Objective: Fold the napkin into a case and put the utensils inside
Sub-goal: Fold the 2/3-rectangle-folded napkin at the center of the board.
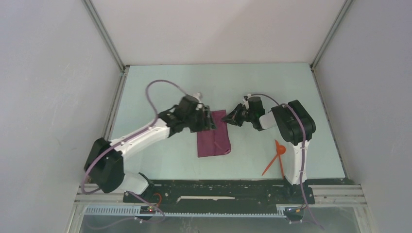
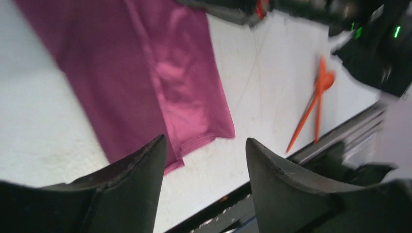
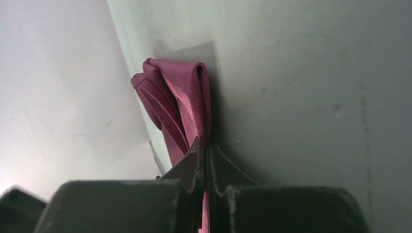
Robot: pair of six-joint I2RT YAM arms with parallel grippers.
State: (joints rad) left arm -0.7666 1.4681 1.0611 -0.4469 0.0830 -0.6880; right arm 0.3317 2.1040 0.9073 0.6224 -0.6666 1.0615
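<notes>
From above, the plum-purple, thin soft cloth napkin (image 1: 213,138) lies folded into a compact rectangle at the centre of the pale green table (image 1: 170,87); the left gripper (image 1: 210,120) sits at the rectangle's upper left edge and the right gripper (image 1: 230,116) at its upper right corner, while the two orange-red thin plastic utensils (image 1: 278,154) lie crossed at lower right, well apart from the cloth. In the left wrist view the left gripper (image 2: 204,145) has its jaws spread with nothing between them, the napkin (image 2: 141,73) fills the upper left and the utensils (image 2: 318,94) lie at right. In the right wrist view the right gripper (image 3: 206,153) is pressed tight on a bunched fold of the napkin (image 3: 187,97), at centre frame
</notes>
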